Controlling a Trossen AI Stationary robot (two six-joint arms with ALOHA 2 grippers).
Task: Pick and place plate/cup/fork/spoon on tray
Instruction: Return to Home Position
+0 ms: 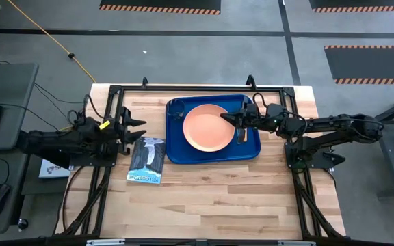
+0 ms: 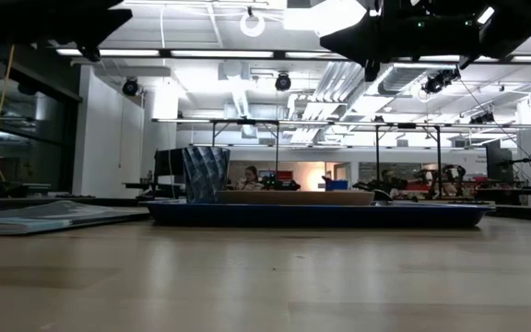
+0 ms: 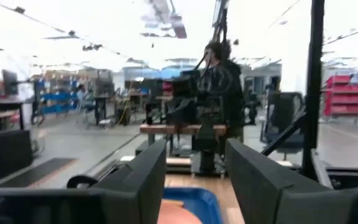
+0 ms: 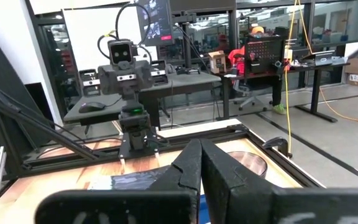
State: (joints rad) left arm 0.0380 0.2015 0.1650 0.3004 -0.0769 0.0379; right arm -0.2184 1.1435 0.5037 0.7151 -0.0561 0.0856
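Observation:
The blue tray [image 1: 250, 152] lies at the table's middle, toward the far side. The salmon-orange plate [image 1: 206, 128] rests flat in it, and the dark see-through cup [image 1: 177, 106] stands upright in its far-left corner; both also show in the low view, the plate [image 2: 293, 196] and the cup [image 2: 207, 173]. A slim utensil [image 1: 242, 134] lies in the tray's right part; fork or spoon, I cannot tell. My right gripper [image 1: 230, 117] is shut and empty, raised above the plate's right edge. My left gripper [image 1: 139, 130] is open and empty, left of the tray.
A dark packet with white print [image 1: 147, 160] lies on the table just left of the tray, near my left gripper. The wooden table [image 1: 211, 198] is bare toward its near edge. A black frame [image 1: 183, 89] runs along the far edge.

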